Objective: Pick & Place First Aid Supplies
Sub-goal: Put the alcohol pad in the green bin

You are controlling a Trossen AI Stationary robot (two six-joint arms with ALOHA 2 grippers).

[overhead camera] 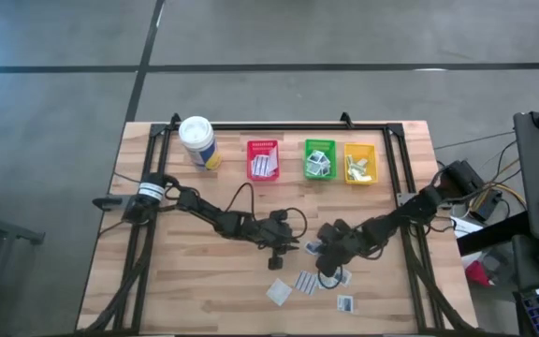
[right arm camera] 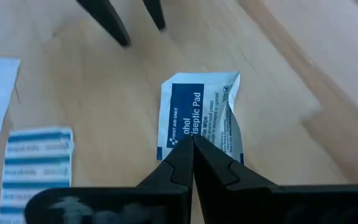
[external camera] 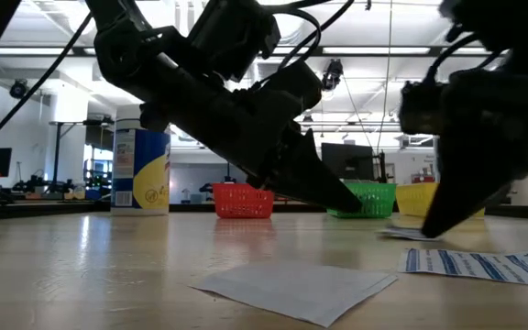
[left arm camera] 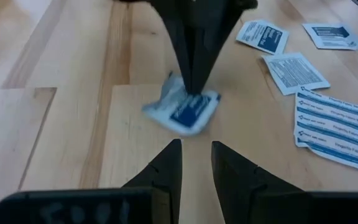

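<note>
- Down near the middle of the table point(overhead camera: 204, 281), both grippers meet over one small packet.
- Right gripper point(right arm camera: 192, 144) has its fingers pressed tight together, tips sitting right on an antiseptic pad packet point(right arm camera: 201, 112), white with a dark-blue print. Can't honestly tell if it's pinching an edge or just pressing down on it.
- Left gripper point(left arm camera: 196, 149) faces that packet from the other side, fingers parted with a narrow gap, holding nothing, just short of the packet.
- More first aid packets lie loose on the wood just beside them: a striped oblong one point(left arm camera: 334, 127), a couple of square ones point(left arm camera: 294, 71), and a plain white square point(overhead camera: 278, 291) nearer the front edge.
- Along the far side of the table sit a red bin point(overhead camera: 262, 160), a green bin point(overhead camera: 319, 159) and a yellow bin point(overhead camera: 360, 163), each with some packets in it already.
- White canister with a yellow label point(overhead camera: 197, 142) stands left of the red bin.
</note>
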